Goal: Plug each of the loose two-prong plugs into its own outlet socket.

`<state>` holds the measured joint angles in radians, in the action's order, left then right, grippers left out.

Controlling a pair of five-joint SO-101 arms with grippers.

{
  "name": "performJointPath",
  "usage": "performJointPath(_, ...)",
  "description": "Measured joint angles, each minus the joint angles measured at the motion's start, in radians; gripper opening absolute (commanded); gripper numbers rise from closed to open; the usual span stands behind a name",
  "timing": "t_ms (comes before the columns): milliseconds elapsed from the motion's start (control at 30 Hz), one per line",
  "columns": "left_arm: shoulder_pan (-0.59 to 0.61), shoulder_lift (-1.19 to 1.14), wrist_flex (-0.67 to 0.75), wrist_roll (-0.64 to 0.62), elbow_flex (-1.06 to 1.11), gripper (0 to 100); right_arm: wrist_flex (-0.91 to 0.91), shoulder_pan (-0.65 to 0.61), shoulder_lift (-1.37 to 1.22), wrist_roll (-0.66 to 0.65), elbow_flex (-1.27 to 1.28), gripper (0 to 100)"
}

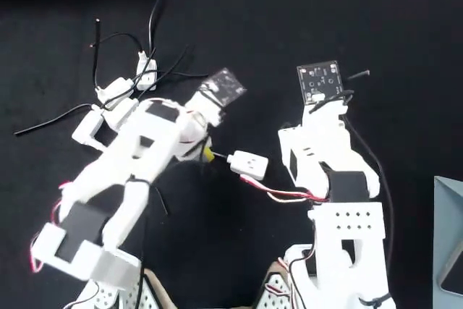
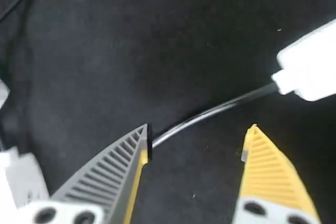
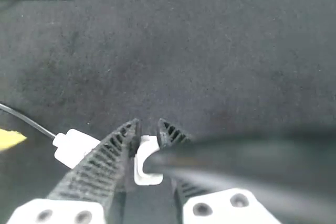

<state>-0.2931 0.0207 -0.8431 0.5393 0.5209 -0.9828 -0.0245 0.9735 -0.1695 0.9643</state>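
The socket (image 2: 310, 69) is white and lies flat on the black counter (image 1: 405, 34), about midway between the two arms. Its black cable (image 2: 210, 114) runs from one end back toward the left pincer (image 2: 198, 129). That pincer is spread wide, with a grey finger on one side and a yellow finger on the other. The cable passes between them and lies close against the grey fingertip, and neither finger grips it. The socket itself is a little past the fingertips, nearer the yellow side.

Just beside the socket, the right pincer (image 3: 148, 127) is pressed together on a small white piece (image 3: 147, 163). Its dark fingers lie against either side of the piece. I cannot tell whether this piece is a plug or a socket. A blurred dark lead crosses close in front of the right wrist camera.

Red and white wires (image 1: 286, 195) trail from the middle of the counter to the right arm (image 1: 336, 179). The left arm (image 1: 137, 157) stretches on a slant from the near corner toward the centre.

Behind the left arm, toward the far side of the counter, several more white pieces (image 1: 112, 92) lie in a loose cluster. Thin black cables (image 1: 43, 122) curl away from them.
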Motion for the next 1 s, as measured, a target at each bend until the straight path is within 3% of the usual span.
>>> performJointPath(233, -0.080, -0.104, 0.002, 0.091, -0.037, 29, 0.000, 0.000, 0.000, 0.000, 0.000, 1.2)
performJointPath(667, -0.091, -0.124, 0.058, 0.095, -0.055, 28, 0.000, 0.000, 0.000, 0.000, 0.000, 1.2)
performJointPath(1000, -0.106, -0.296, -0.003, 0.106, -0.181, 7, 0.000, 0.000, 0.000, 0.000, 0.000, 1.2)
